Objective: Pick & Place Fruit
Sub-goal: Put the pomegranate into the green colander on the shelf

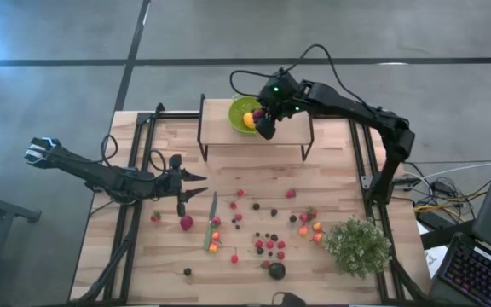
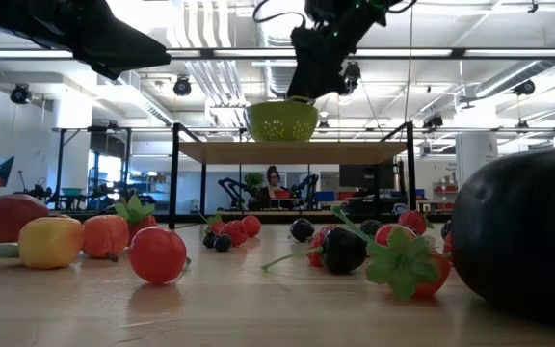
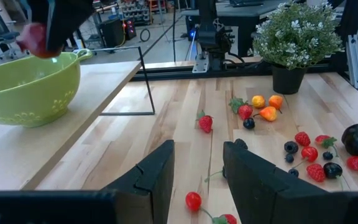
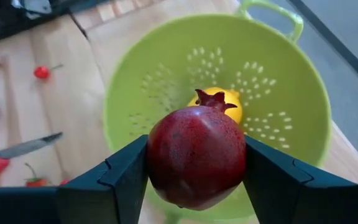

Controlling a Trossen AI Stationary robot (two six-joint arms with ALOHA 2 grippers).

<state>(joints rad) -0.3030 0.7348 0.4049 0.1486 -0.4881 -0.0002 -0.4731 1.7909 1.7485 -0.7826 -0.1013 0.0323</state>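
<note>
My right gripper (image 1: 263, 122) is shut on a dark red pomegranate (image 4: 196, 155) above a green colander (image 4: 129, 81). The colander stands on a raised wooden shelf (image 1: 228, 136) at the table's far side, with a yellow fruit (image 4: 230, 99) inside it. In the left wrist view the pomegranate (image 3: 36, 38) hangs over the colander's rim (image 3: 30, 87). Many small red, dark and orange fruit (image 1: 267, 243) lie on the table. My left gripper (image 1: 199, 186) hovers open over the table's left part, nothing between its fingers (image 3: 160, 168). My right gripper pinches the pomegranate between its two fingers, one on each side (image 4: 157, 155) of its round body. The fingers slant down from the table's right. The fruit is lifted clear above the colander, its crown (image 4: 211, 98) pointing away from the wrist.
A green-handled knife (image 1: 210, 222) lies among the fruit left of centre. A bushy pale-green plant (image 1: 356, 246) in a dark pot stands at the near right. A bigger dark round fruit (image 1: 276, 270) lies near the front edge. Black frame rails (image 1: 130, 222) run along both sides.
</note>
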